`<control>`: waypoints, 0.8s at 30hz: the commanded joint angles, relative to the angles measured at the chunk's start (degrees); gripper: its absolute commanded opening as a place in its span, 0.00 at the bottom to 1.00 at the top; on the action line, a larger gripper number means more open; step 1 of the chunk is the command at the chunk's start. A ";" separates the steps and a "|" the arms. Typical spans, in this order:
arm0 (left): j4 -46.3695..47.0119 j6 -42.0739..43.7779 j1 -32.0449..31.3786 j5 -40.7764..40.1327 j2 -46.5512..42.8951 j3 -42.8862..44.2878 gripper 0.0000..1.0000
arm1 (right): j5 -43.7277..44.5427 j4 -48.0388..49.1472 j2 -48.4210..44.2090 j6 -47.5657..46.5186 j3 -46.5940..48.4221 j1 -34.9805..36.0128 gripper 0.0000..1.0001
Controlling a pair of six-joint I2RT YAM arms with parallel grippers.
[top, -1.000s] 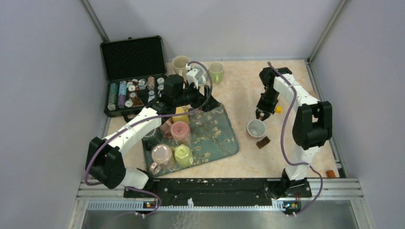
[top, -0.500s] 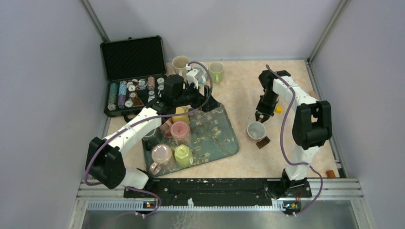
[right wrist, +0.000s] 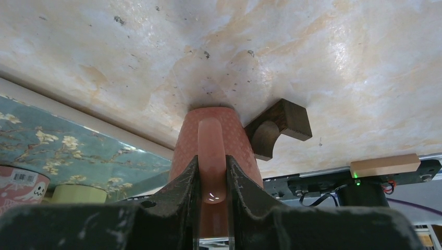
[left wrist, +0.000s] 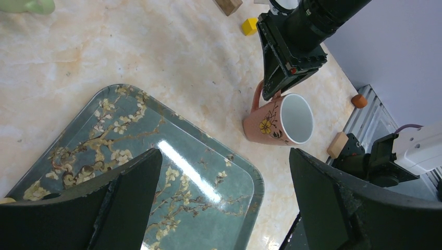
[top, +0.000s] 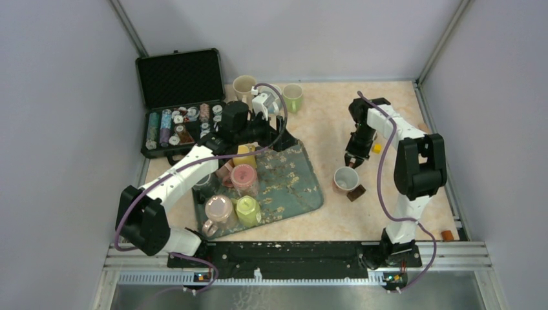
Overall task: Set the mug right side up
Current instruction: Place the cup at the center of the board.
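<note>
The pink mug (top: pixel 346 178) with a yellow flower print is right of the tray, its white inside facing up. In the left wrist view the mug (left wrist: pixel 279 120) leans, mouth up and to the right. My right gripper (top: pixel 352 159) is shut on its handle (right wrist: pixel 211 156), one finger on each side. The mug's body (right wrist: pixel 241 143) runs down from the jaws, and its far end meets the table. My left gripper (left wrist: pixel 224 153) hangs open and empty over the flowered tray's (top: pixel 304 187) bare right part.
A dark brown block (top: pixel 355 192) lies against the mug. Several upturned mugs (top: pixel 244 175) stand on the tray's left half. A yellow cube (top: pixel 376 148), an open chip case (top: pixel 181 103), a cream mug (top: pixel 243 84) and a green mug (top: pixel 293 96) sit farther back.
The right gripper has lowered the mug a little. The left arm has not moved.
</note>
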 commanded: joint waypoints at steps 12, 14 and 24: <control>1.44 0.30 0.22 0.90 -1.51 1.13 0.99 | -0.17 -1.76 -0.14 -0.88 3.71 0.66 0.41; 1.43 0.38 0.22 0.94 -1.51 1.11 0.99 | -0.17 -1.77 -0.10 -0.92 4.02 0.61 0.43; 1.82 0.01 0.27 0.62 -1.50 0.61 0.99 | 2.94 -1.76 -4.14 -0.51 7.46 0.31 0.70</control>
